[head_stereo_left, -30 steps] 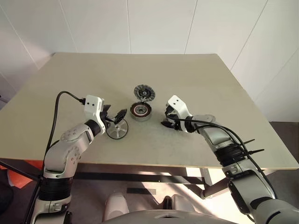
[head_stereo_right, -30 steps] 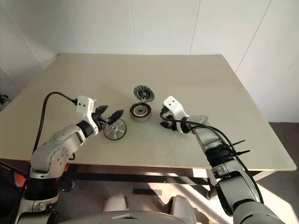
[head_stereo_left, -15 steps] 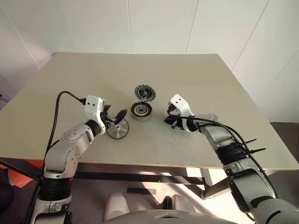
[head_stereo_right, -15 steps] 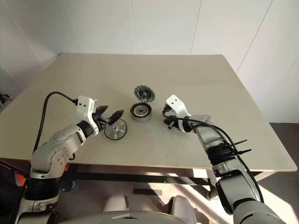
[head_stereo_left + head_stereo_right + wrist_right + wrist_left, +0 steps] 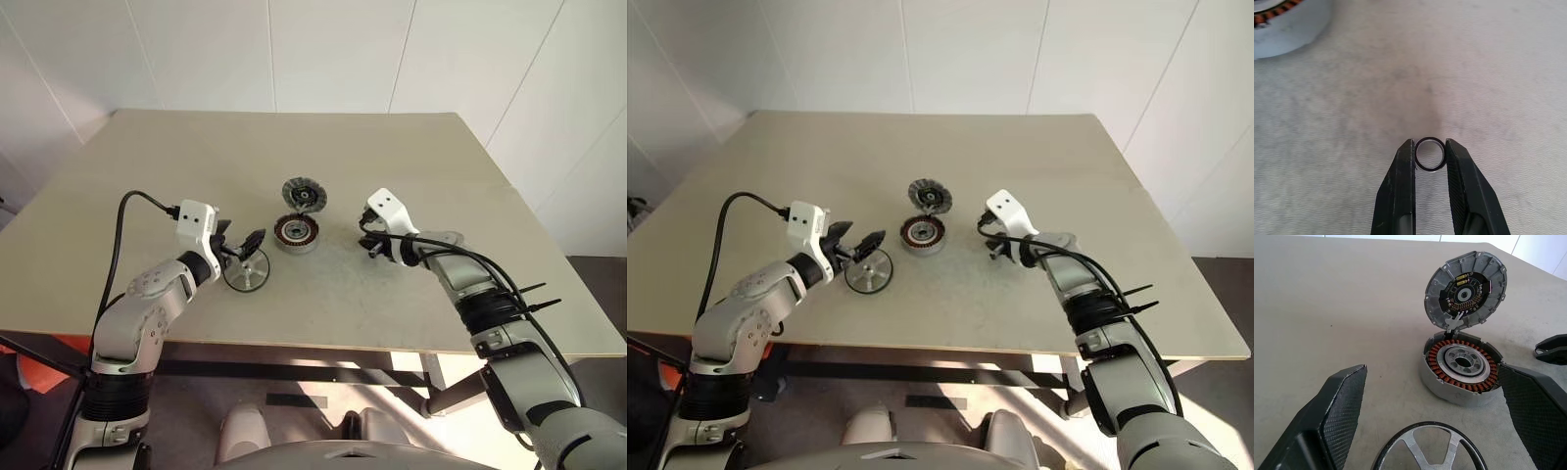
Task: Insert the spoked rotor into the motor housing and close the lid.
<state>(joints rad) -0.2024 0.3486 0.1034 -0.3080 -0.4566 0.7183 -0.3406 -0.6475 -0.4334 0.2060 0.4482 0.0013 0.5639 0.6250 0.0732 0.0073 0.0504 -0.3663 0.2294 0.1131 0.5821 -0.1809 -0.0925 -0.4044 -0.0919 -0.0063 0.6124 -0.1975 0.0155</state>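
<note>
A plain beige tabletop [image 5: 411,284], matte and faintly speckled, stands against white panelled walls [image 5: 333,49], with a dark floor past its right edge. Near the middle sits the motor housing [image 5: 295,233], copper windings showing, its lid [image 5: 303,193] hinged up behind it. The spoked rotor [image 5: 246,270] lies flat just left of the housing, under the left gripper [image 5: 241,248], whose fingers are spread wide and hold nothing. To the right of the housing, the right gripper [image 5: 1429,152] hangs above bare tabletop with its fingers pinched on a small metal ring [image 5: 1429,153].
</note>
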